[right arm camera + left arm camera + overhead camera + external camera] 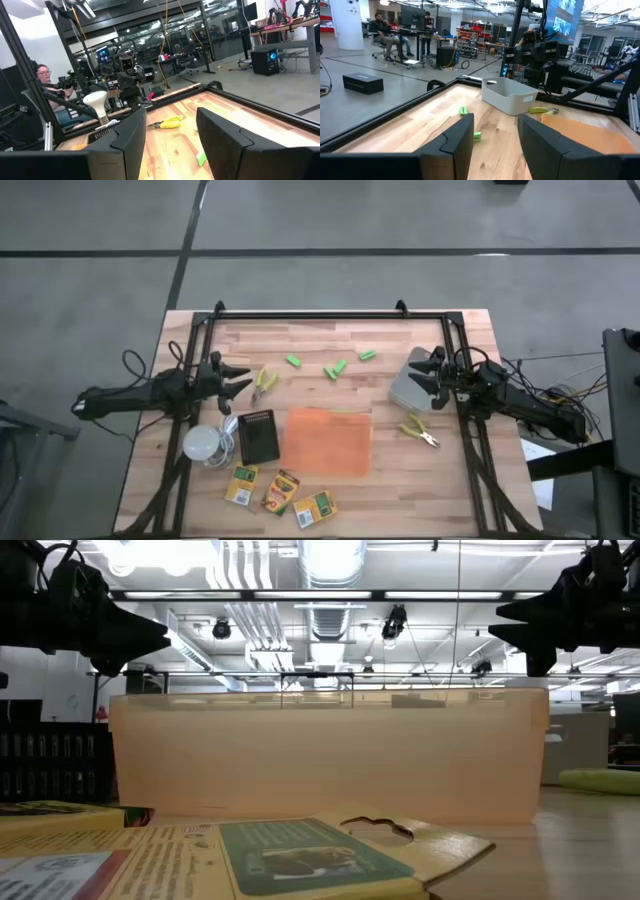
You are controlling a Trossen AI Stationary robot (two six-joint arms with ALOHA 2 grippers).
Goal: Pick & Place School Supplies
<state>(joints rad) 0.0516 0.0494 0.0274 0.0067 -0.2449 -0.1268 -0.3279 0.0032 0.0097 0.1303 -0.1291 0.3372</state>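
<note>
Four green blocks (293,361) (335,368) (367,355) lie on the wood near the table's far middle. One yellow-handled tool (265,381) lies just right of my left gripper (238,380), which hangs open above the table and holds nothing. The other yellow-handled tool (420,433) lies nearer than my right gripper (425,375), which is open and empty over a grey bin (405,387). Three crayon boxes (241,485) (281,492) (315,508) lie flat by the near edge. In the left wrist view a green block (477,135) shows between my fingers, farther off.
An orange translucent tray (328,442) stands in the middle of the table. A white bulb (203,443) with its cord and a black ribbed block (260,436) lie to its left. A black frame (330,316) runs along the table's far and side edges. People sit beyond the table.
</note>
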